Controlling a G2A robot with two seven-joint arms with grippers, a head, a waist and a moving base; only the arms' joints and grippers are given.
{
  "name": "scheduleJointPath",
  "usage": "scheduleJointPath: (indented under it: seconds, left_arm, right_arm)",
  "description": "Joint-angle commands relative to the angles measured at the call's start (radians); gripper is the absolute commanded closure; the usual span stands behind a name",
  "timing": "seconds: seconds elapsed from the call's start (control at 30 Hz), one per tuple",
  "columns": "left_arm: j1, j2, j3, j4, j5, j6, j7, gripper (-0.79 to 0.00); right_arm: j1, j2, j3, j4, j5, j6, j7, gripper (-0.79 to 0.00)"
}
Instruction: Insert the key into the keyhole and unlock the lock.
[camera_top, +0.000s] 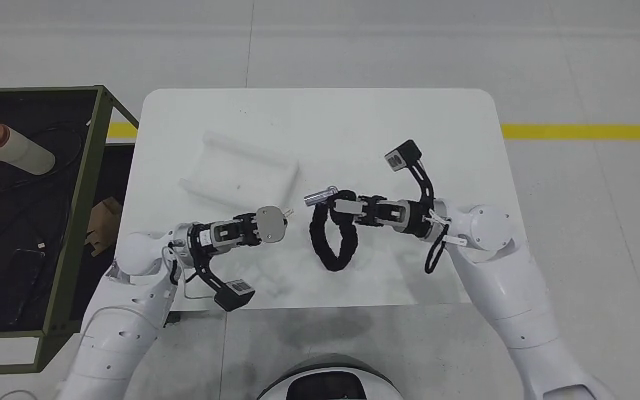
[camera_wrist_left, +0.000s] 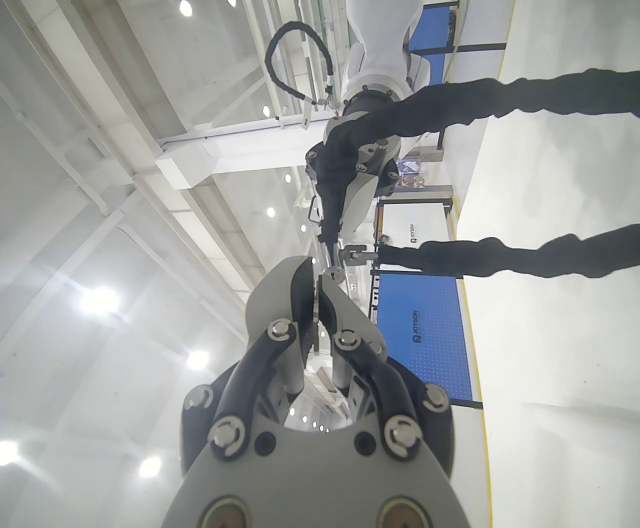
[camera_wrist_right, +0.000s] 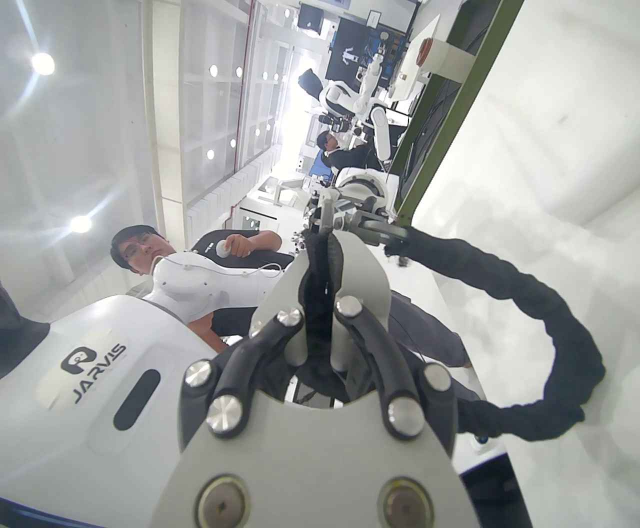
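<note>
Closest to us, the left gripper (camera_wrist_left: 318, 289) is clenched on the key (camera_wrist_left: 316, 312), a thin strip of silver metal pinched edge-on between the dark pads, with its tip poking out toward the lock (camera_wrist_left: 500, 260). We see the lock as a long cable in a black fabric sleeve, bent into a loop, with a short silver barrel (camera_top: 318, 197) at one end. The right gripper (camera_wrist_right: 322, 252) grasps the sleeved cable just behind that barrel, and both grippers face each other over the middle of the table (camera_top: 440, 130). Key and barrel are near each other but apart, with a small gap showing from above. A shallow white tray (camera_top: 240, 168) lies on the far left part of the table, well apart from the lock. We find the table plain white; beside it stands a green-framed cart (camera_top: 60, 92), and a yellow line (camera_top: 570, 131) crosses the grey floor. Round ceiling lights (camera_wrist_left: 97, 300) glow overhead.
</note>
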Motion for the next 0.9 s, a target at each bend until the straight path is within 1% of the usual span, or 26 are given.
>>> scheduleJointPath:
  seconds: [0.0, 0.17, 0.23, 0.27, 0.3, 0.33, 0.37, 0.4, 0.43, 0.47, 0.53, 0.57, 0.6, 0.67, 0.73, 0.77, 0.87]
  left_arm:
    - [-0.003, -0.001, -0.005, 0.008, -0.020, -0.012, -0.015, 0.000]
    - [-0.003, -0.001, -0.005, 0.008, -0.020, -0.012, -0.015, 0.000]
    - [0.008, -0.001, -0.004, 0.001, -0.036, -0.026, -0.030, 0.000]
    - [0.020, -0.002, -0.003, -0.013, -0.089, -0.077, -0.047, 0.000]
    - [0.020, -0.001, -0.006, -0.021, -0.152, -0.165, -0.046, 0.000]
    - [0.016, -0.001, -0.012, -0.021, -0.247, -0.275, -0.037, 0.000]
    - [0.007, 0.000, -0.026, -0.019, -0.335, -0.361, -0.034, 0.000]
    - [0.000, 0.000, -0.038, -0.006, -0.436, -0.455, -0.050, 0.000]
    - [-0.006, 0.001, -0.038, 0.004, -0.513, -0.565, -0.062, 0.000]
    - [-0.019, 0.002, -0.042, 0.008, -0.573, -0.656, -0.069, 0.000]
    - [-0.030, 0.002, -0.038, 0.044, -0.703, -0.838, -0.120, 0.000]
    - [-0.042, 0.001, -0.035, 0.064, -0.798, -0.941, -0.148, 0.000]
    - [-0.054, 0.001, -0.036, 0.084, -0.861, -1.010, -0.195, 0.000]
    - [-0.073, -0.001, -0.023, 0.112, -0.966, -1.135, -0.290, 0.000]
    - [-0.088, -0.001, -0.009, 0.133, -1.060, -1.242, -0.384, 0.000]
    - [-0.090, -0.002, -0.007, 0.135, -1.078, -1.256, -0.395, 0.000]
    - [-0.090, -0.002, -0.007, 0.135, -1.078, -1.256, -0.395, 0.000]
  right_arm:
    - [-0.004, 0.001, 0.012, -0.001, 0.005, 0.005, -0.015, 0.000]
    - [-0.004, 0.001, 0.012, -0.001, 0.005, 0.005, -0.015, 0.000]
    - [-0.031, 0.003, 0.011, -0.040, -0.033, -0.015, -0.029, 0.000]
    - [-0.042, 0.004, 0.013, -0.056, -0.042, -0.023, -0.040, 0.000]
    - [-0.050, 0.004, 0.016, -0.064, -0.045, -0.029, -0.051, 0.000]
    - [-0.057, 0.005, 0.019, -0.072, -0.052, -0.034, -0.061, 0.000]
    - [-0.063, 0.005, 0.021, -0.078, -0.057, -0.036, -0.065, 0.000]
    - [-0.068, 0.006, 0.023, -0.083, -0.061, -0.036, -0.068, 0.000]
    - [-0.073, 0.007, 0.026, -0.088, -0.064, -0.035, -0.072, 0.000]
    - [-0.079, 0.008, 0.029, -0.094, -0.069, -0.036, -0.078, 0.000]
    - [-0.090, 0.009, 0.034, -0.104, -0.073, -0.037, -0.082, 0.000]
    - [-0.094, 0.010, 0.038, -0.108, -0.072, -0.039, -0.087, 0.000]
    - [-0.099, 0.010, 0.041, -0.111, -0.071, -0.041, -0.092, 0.000]
    - [-0.109, 0.011, 0.046, -0.120, -0.072, -0.041, -0.096, 0.000]
    - [-0.113, 0.012, 0.051, -0.124, -0.073, -0.039, -0.097, 0.000]
    - [-0.113, 0.012, 0.051, -0.124, -0.073, -0.039, -0.097, 0.000]
    - [-0.113, 0.012, 0.051, -0.124, -0.073, -0.039, -0.097, 0.000]
